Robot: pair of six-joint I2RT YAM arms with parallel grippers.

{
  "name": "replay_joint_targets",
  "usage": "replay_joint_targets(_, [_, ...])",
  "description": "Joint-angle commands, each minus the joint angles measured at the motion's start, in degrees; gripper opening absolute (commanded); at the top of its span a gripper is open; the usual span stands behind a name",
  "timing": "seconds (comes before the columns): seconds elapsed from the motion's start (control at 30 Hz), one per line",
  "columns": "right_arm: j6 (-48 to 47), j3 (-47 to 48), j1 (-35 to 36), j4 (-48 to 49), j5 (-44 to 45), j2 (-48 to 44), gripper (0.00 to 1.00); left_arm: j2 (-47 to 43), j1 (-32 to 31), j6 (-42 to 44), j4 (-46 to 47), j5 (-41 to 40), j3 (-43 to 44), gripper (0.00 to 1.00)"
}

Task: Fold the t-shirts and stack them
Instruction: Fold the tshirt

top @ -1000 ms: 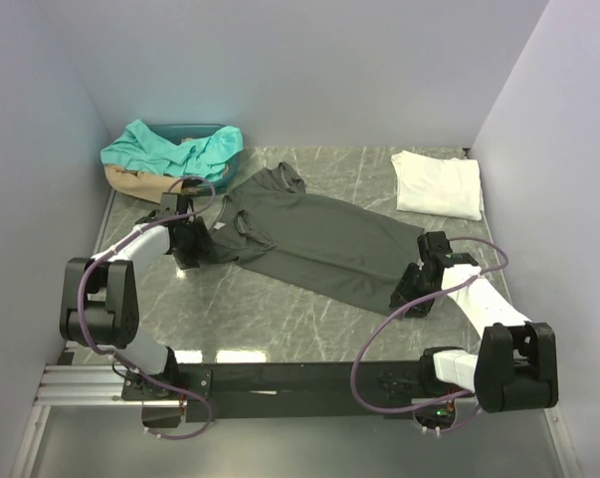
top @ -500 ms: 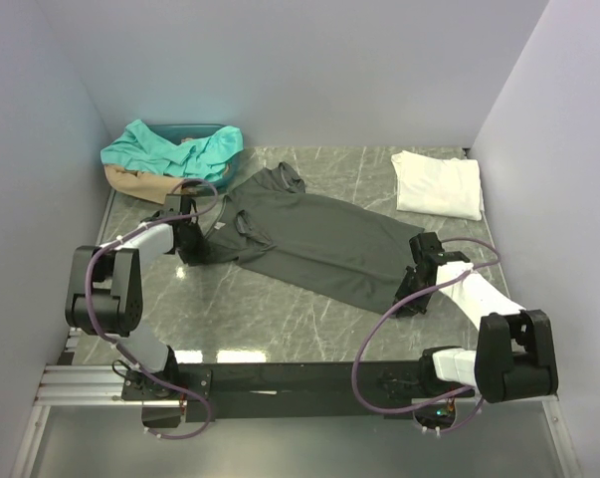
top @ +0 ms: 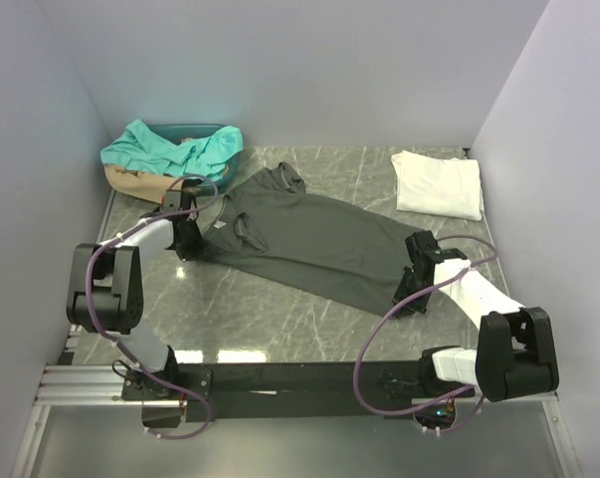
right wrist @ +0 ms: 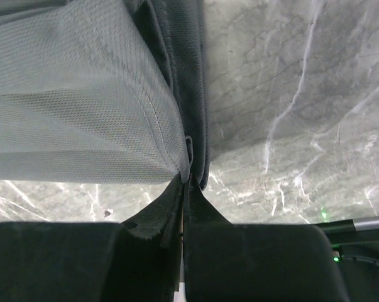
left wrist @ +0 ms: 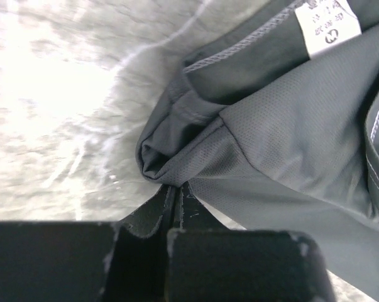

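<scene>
A dark charcoal grey t-shirt [top: 309, 239] lies spread slantwise on the marble table, its neck label [left wrist: 329, 26] showing in the left wrist view. My left gripper [top: 193, 242] is shut on the shirt's bunched near-left edge [left wrist: 161, 165] by the sleeve. My right gripper [top: 411, 280] is shut on the hem corner [right wrist: 188, 165] at the shirt's lower right. A white t-shirt [top: 438, 184] lies folded at the back right. Teal [top: 170, 147] and tan [top: 130, 181] t-shirts are heaped at the back left.
A dark bin [top: 227, 132] at the back left holds the heaped shirts. Grey walls close in the table on the left, back and right. The arm bases stand on a black rail [top: 300, 378] along the near edge.
Both grippers have closed on the grey shirt's edges. The left one slid slightly toward the back along the sleeve; the right one moved in on the hem corner.
</scene>
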Motion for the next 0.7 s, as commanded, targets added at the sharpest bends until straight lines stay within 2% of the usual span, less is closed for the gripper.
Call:
replay_joint_targets(0.0, [-0.74, 3.43, 0.87, -3.52, 2.55, -0.68, 0.0, -3.35, 0.23, 2.79, -3.44, -5.16, 2.8, 0.01])
replay_joint_targets(0.33, [-0.74, 3.35, 3.06, -4.85, 2.65, -0.34, 0.0, -4.59, 0.23, 3.23, -6.78, -5.27, 1.14, 0.02])
replay_joint_targets(0.43, [-0.04, 3.35, 4.55, -5.02, 2.21, -0.07, 0.0, -5.11, 0.23, 2.97, -7.92, -5.26, 1.13, 0.15])
replay_joint_targets(0.47, [0.13, 3.43, 4.91, -5.11, 2.2, -0.16, 0.01, -5.29, 0.23, 2.8, -8.18, -5.52, 1.31, 0.3])
replay_joint_targets(0.5, [0.4, 3.61, 5.34, -5.29, 2.29, -0.16, 0.05, -5.64, 0.23, 2.71, -9.14, -5.61, 1.66, 0.36])
replay_joint_targets(0.53, [0.49, 4.22, 5.96, -6.07, 2.47, -0.59, 0.16, -6.42, 0.23, 2.53, -9.59, -5.61, 1.92, 0.41])
replay_joint_targets(0.57, [0.66, 4.66, 6.05, -6.69, 2.64, -0.86, 0.24, -6.87, 0.23, 2.36, -10.03, -5.79, 2.8, 0.5])
replay_joint_targets(0.63, [0.66, 6.93, 6.4, -8.71, 3.87, -1.91, 0.41, -8.53, 0.06, 1.83, -11.43, -5.97, 3.68, 0.57])
replay_joint_targets(0.67, [0.66, 8.0, 6.75, -9.5, 4.4, -2.35, 0.45, -8.98, -0.12, 1.57, -11.87, -6.05, 4.73, 0.59])
